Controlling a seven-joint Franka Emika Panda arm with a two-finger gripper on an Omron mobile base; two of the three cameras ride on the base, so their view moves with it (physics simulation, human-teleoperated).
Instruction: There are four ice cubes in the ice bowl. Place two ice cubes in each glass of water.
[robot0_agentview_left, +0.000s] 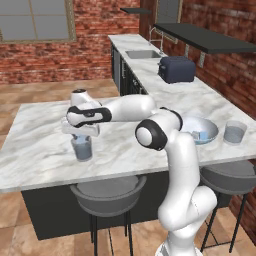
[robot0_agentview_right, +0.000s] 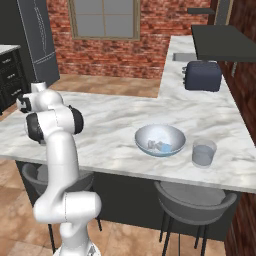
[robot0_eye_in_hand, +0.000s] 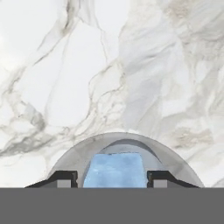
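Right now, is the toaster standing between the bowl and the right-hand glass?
No. The toaster stands farther back by the wall, behind the bowl.

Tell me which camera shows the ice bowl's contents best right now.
The right base view: the ice bowl sits unobstructed on the counter and you look down into it at the ice cubes. In the left base view the bowl is partly hidden behind the arm, with much of its inside still visible.

Counter (robot0_agentview_left: 45, 150) white marble, grey veins; glasses (robot0_agentview_left: 234, 132) grey-blue; ice bowl (robot0_agentview_right: 160, 140) pale blue-white; toaster (robot0_agentview_right: 203, 75) dark navy.
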